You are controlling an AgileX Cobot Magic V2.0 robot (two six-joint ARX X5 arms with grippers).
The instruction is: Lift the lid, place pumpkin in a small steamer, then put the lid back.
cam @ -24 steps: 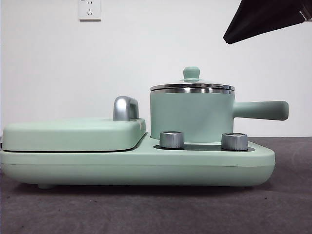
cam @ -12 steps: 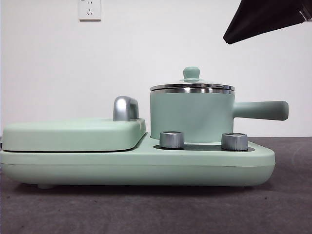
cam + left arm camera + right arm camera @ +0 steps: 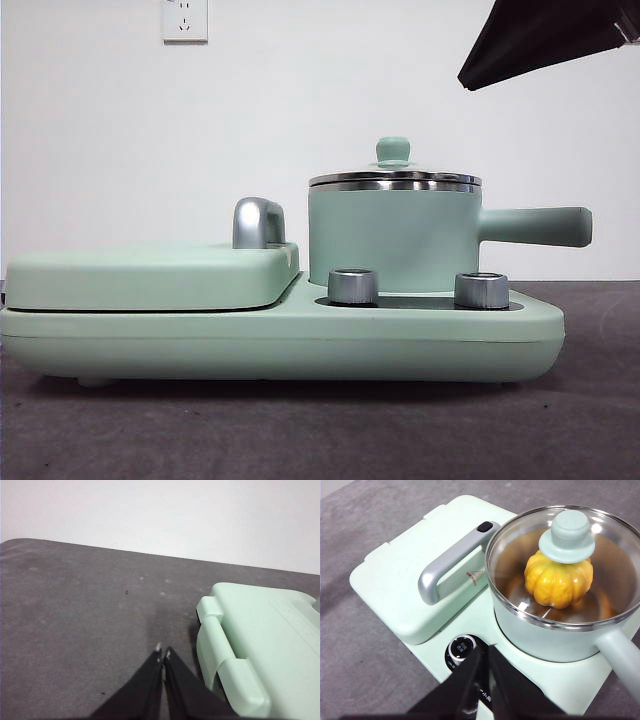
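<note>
The pumpkin [image 3: 559, 580] sat inside the small steamer [image 3: 392, 240] under the lid [image 3: 565, 565] — well clear of both grippers, right gripper [image 3: 484, 652] and left gripper [image 3: 163, 654] pressed together, empty.

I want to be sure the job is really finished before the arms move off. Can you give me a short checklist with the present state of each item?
1. Pumpkin inside the small steamer: ok, seen through the glass.
2. Lid on the steamer rim: ok, it looks level in the front view.
3. Right gripper free of the lid: ok, shut, holding nothing, above the control dial.
4. Left gripper out of the way: ok, shut, over bare table beside the griddle cover.
5. Steamer seated on its base: ok.
</note>
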